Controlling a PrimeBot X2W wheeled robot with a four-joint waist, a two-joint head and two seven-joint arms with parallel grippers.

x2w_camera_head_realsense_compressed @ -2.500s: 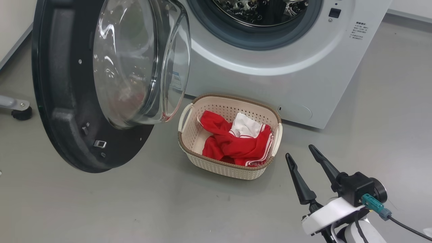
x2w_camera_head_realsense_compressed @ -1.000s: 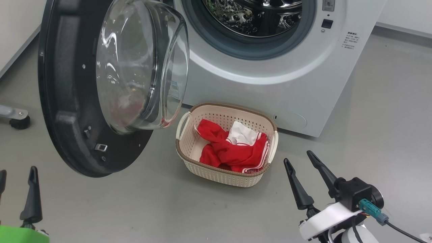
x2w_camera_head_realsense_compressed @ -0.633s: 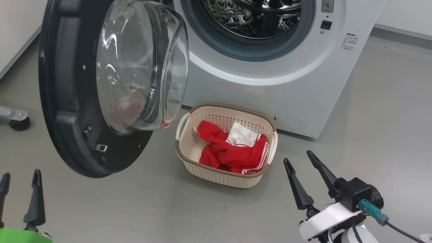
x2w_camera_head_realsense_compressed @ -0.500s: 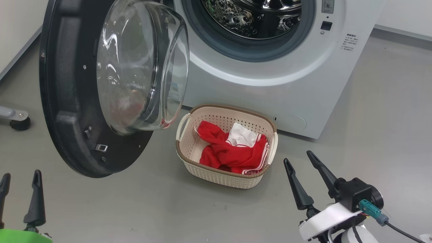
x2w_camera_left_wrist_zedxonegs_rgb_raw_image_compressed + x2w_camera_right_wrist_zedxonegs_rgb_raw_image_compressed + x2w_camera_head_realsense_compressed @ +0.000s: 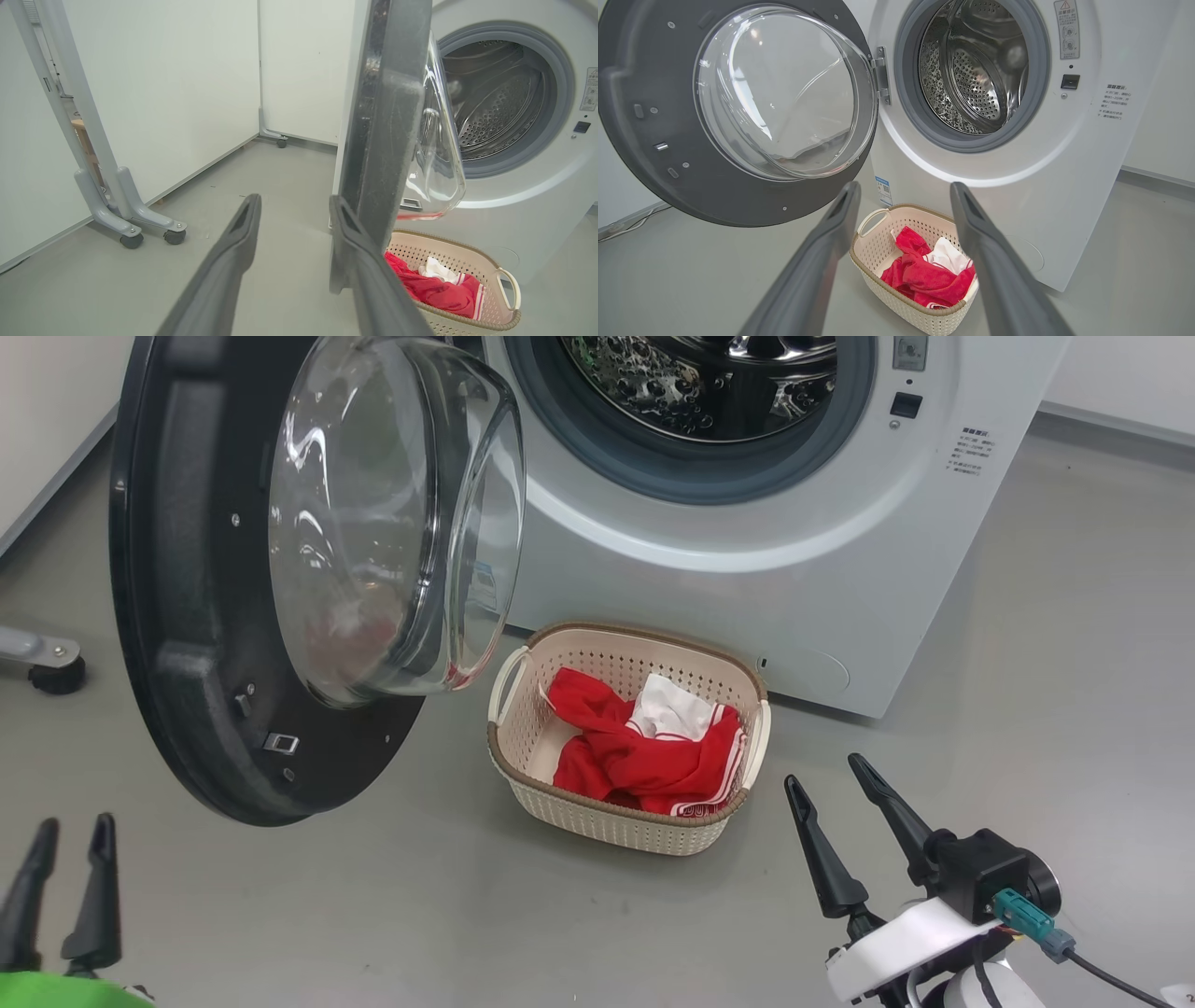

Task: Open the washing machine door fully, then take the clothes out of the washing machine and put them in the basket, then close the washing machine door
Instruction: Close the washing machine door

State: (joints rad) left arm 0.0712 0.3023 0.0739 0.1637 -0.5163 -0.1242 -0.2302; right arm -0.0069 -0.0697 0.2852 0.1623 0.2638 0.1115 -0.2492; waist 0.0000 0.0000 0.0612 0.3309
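Observation:
The washing machine (image 5: 747, 588) stands at the back with its steel drum (image 5: 971, 79) bare. The washing machine door (image 5: 187, 616) hangs swung out to the left, glass bowl facing right. In front sits the basket (image 5: 607, 826), with the clothes (image 5: 644, 761), red with a white part, lying inside. My left gripper (image 5: 75, 826) is open at the lower left, below the door's rim. The left wrist view has the left gripper (image 5: 294, 201) beside the door's edge (image 5: 383, 116), apart from it. My right gripper (image 5: 825, 772) is open, right of the basket, holding nothing.
A wheeled grey foot (image 5: 42, 663) stands on the floor at the far left. White partition panels on castered legs (image 5: 131, 224) close off the left side. A dark cable (image 5: 1120, 966) trails from my right wrist. Grey floor lies in front of the basket.
The left gripper's fingers have drawn a little closer together and tilted right. Since the oldest frame the camera tilted and the left gripper came into view. The right arm is still.

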